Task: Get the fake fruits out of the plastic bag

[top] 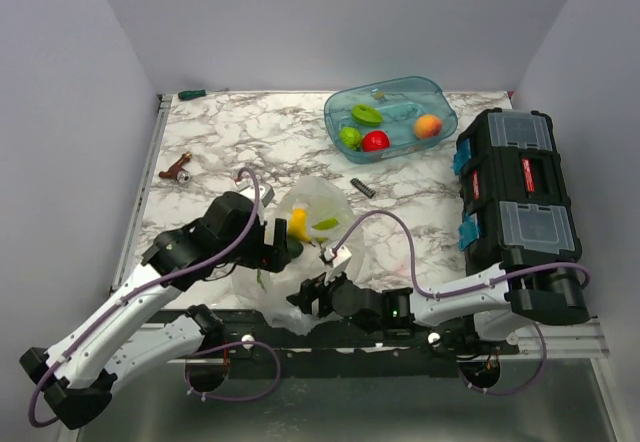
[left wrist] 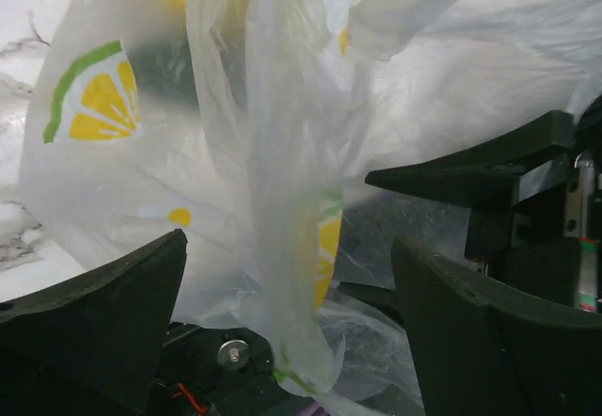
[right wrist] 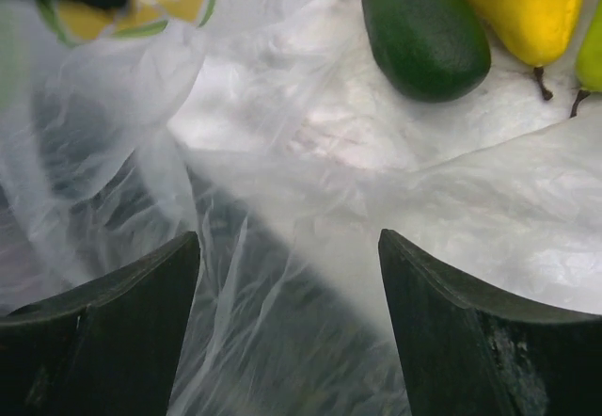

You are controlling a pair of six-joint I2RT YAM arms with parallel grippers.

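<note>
bag: plastic bag (top: pixel 310 202) lies crumpled at the middle of the counter's near edge.
left gripper (left wrist: pixel 287 247): open, jaws astride a hanging fold of film, not pinching.
right gripper (right wrist: pixel 289 237): open over the film, holding nothing.
done: red fruit (top: pixel 375 141) and two green ones lie in the tub (top: pixel 440 102), far right corner.
remaining: dark green fruit (right wrist: pixel 425 35) and yellow fruit (right wrist: pixel 522 7) apparently in the bag.
</note>
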